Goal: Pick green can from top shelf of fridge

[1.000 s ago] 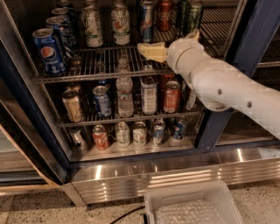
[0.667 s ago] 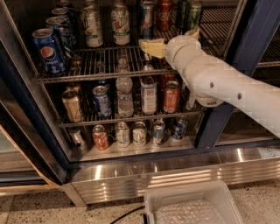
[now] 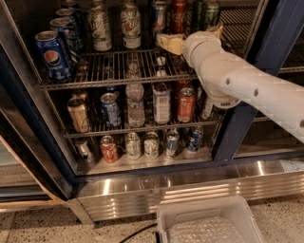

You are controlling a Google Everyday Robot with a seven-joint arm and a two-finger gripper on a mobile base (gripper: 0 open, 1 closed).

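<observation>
The fridge (image 3: 236,127) stands open with cans on wire racks. Two dark green cans (image 3: 211,12) stand at the back right of the top shelf (image 3: 118,67), next to a red cola can (image 3: 178,13). My gripper (image 3: 192,36) is over the right part of the top shelf, just in front of and below the green cans. One yellowish finger (image 3: 169,43) shows left of the white wrist and the other at its upper right, so the gripper is open and holds nothing. The wrist hides the lower parts of the green cans.
White cans with green logos (image 3: 100,29) and blue Pepsi cans (image 3: 52,54) fill the shelf's left and middle. Lower racks hold more cans and bottles (image 3: 135,105). A white plastic bin (image 3: 209,223) sits on the floor before the steel base (image 3: 190,182).
My gripper has moved slightly up and farther into the top shelf, toward the cans at the back right. The cans have not moved.
</observation>
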